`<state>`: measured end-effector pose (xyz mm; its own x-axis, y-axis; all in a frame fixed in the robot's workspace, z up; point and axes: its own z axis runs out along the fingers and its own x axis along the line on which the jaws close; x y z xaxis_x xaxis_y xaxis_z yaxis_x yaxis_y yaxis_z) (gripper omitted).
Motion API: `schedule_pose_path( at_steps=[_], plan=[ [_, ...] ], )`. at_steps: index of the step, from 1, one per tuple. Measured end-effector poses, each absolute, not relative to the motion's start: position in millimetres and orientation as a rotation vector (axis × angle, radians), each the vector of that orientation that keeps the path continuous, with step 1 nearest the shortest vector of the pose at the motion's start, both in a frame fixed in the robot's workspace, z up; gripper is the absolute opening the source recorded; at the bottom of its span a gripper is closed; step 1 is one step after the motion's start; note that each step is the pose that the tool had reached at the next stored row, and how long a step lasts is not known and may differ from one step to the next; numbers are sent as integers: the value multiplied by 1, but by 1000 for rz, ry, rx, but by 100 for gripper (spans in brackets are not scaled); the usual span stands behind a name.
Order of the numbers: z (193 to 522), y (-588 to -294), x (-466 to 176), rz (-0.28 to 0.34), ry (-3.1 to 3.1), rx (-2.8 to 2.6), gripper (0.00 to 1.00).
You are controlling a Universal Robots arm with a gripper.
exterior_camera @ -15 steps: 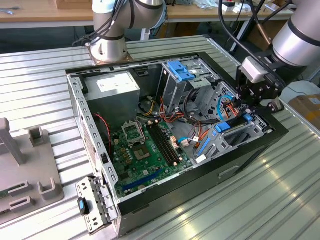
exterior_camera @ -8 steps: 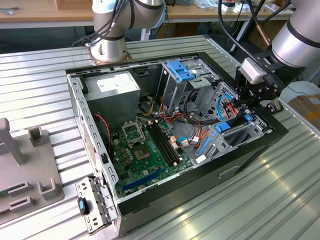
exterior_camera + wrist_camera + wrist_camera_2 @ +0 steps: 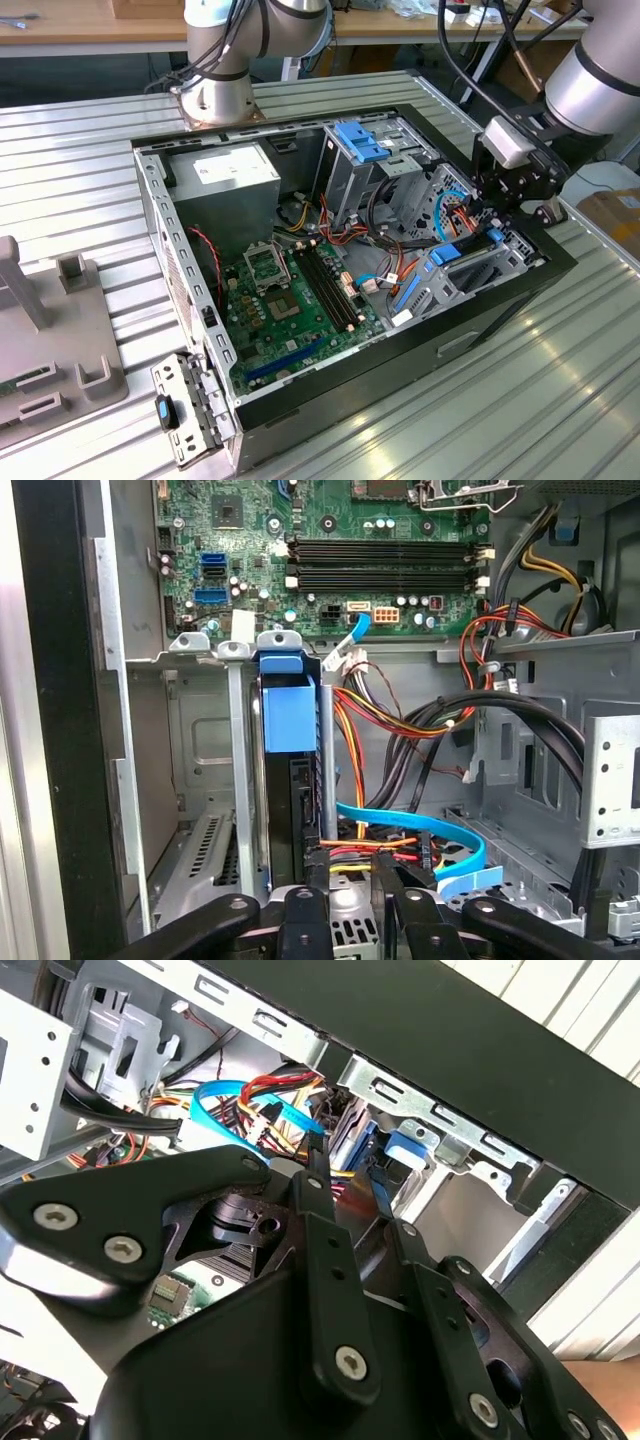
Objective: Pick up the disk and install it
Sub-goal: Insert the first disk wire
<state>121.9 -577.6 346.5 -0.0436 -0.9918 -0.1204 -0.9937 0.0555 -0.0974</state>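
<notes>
The end effector (image 3: 505, 190) is hovering just above the disk (image 3: 288, 715) sitting in the computer case (image 3: 480, 320); I cannot tell whether it is gripping. Nearby cables (image 3: 410, 825) could snag.

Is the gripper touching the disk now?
Cannot tell. In the first wrist view the gripper sits close before the disk, and one finger overlaps its edge, hiding any contact or gap.

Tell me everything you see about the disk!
The disk has a bright blue plastic carrier around a dark, flat body. It stands on edge in a slot of the grey metal drive cage, between upright metal walls, inside the computer case. The gripper hangs close by it; touching is unclear.
</notes>
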Motion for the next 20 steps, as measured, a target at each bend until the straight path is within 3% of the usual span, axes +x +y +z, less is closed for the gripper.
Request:
schedule_pose_path(
  at_steps=[14, 20],
  plan=[
    [345, -579, 120, 17, 2163, -2058, 31],
    [359, -579, 120, 17, 2163, -2058, 31]
  ],
)
